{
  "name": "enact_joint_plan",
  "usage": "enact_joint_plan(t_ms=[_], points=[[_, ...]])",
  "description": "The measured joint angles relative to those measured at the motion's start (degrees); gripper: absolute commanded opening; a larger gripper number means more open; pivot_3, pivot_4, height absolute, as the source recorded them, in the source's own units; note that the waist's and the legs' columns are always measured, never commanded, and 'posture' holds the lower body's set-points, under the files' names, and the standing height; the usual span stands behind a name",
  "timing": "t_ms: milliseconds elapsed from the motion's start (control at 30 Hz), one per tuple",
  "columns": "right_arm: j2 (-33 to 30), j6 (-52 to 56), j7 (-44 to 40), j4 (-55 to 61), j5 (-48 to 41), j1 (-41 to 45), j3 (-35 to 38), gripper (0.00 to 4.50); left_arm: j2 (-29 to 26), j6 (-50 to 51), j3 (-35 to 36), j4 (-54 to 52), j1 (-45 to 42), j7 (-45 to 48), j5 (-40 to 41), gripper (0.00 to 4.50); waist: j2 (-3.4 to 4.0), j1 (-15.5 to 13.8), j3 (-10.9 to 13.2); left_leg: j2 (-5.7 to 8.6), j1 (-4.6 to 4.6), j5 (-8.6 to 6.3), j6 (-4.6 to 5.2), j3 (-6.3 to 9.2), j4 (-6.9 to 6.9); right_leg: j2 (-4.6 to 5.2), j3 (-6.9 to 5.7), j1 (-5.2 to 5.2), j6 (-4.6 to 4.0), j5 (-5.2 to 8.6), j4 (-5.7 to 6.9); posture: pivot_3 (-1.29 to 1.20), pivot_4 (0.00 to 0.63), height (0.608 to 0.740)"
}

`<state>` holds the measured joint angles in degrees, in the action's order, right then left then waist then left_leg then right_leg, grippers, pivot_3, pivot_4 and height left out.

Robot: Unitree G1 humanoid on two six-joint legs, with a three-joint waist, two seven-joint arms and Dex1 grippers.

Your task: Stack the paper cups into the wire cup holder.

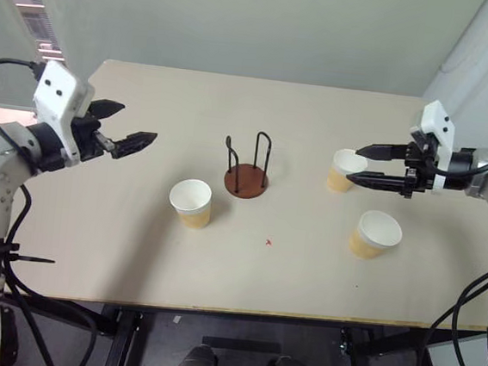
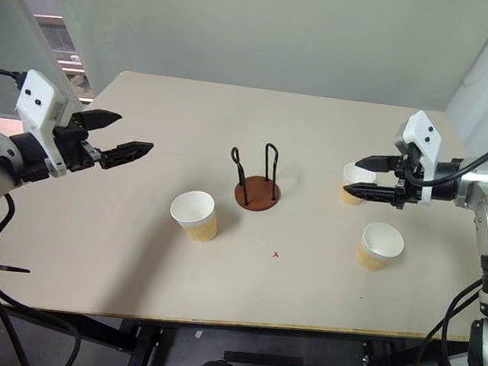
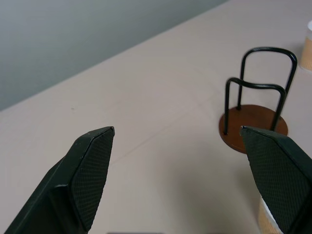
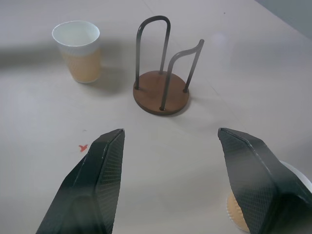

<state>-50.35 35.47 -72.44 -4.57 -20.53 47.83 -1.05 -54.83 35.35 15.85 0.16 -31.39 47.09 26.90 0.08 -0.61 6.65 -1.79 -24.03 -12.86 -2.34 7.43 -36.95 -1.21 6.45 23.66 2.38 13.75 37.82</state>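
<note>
Three tan paper cups stand upright on the table: one left of centre (image 1: 190, 202), one at the back right (image 1: 345, 170), one at the front right (image 1: 375, 235). The wire cup holder (image 1: 247, 170), a brown disc with two black wire loops, stands empty at the middle. My left gripper (image 1: 137, 123) hovers open over the table's left side, pointing toward the holder (image 3: 253, 126). My right gripper (image 1: 355, 163) hovers open, nothing between its fingers, beside and above the back right cup. One finger partly hides that cup (image 4: 234, 214) in the right wrist view.
The beige table (image 1: 134, 250) has its front edge near me and a wall behind its far edge. A small red mark (image 1: 268, 242) lies in front of the holder. Black cables hang at both sides of the table.
</note>
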Motion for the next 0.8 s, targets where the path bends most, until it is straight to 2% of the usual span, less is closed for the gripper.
enact_joint_plan(t_ms=[267, 500, 600, 800], points=[[0.7, 0.8, 3.4, 2.8, -1.8, -1.1, 1.7, 3.16, 0.6, -1.6, -5.0, 4.4, -4.9, 2.9, -2.2, 4.44, 0.0, 0.0, 0.0, 0.01, -0.01, 0.0, 0.0, 0.01, -0.01, 0.01, 0.02, 0.0, 0.0, 0.0, -0.01, 0.0, 0.15, 0.74], [-1.5, 6.9, 4.2, 8.0, -7.6, -1.9, 5.0, 3.16, -0.6, 5.6, -8.0, 1.5, -5.4, 11.2, 2.1, 4.44, 0.0, -0.1, 0.0, 0.02, -0.06, 0.01, -0.04, 0.0, 0.05, -0.01, 0.01, 0.04, 0.01, 0.12, -0.04, 0.0, 0.15, 0.74], [-2.9, 8.7, 4.0, 10.1, -9.5, -2.3, 5.3, 3.16, -0.8, 5.9, -10.0, 0.8, -5.4, 12.3, 1.4, 4.44, 0.0, -0.1, 0.0, 0.02, -0.05, 0.0, -0.06, -0.01, 0.05, -0.01, 0.04, 0.04, 0.03, 0.16, -0.03, 0.0, 0.15, 0.74], [-3.9, 10.1, 5.0, 11.9, -10.8, -2.7, 5.3, 3.16, 2.5, 5.2, -13.9, 1.0, -5.6, 11.4, -1.3, 4.44, 0.0, -0.1, 0.0, 0.01, -0.05, 0.01, -0.05, 0.0, -0.04, 0.0, 0.05, 0.02, 0.05, 0.15, -0.01, 0.0, 0.15, 0.74]])
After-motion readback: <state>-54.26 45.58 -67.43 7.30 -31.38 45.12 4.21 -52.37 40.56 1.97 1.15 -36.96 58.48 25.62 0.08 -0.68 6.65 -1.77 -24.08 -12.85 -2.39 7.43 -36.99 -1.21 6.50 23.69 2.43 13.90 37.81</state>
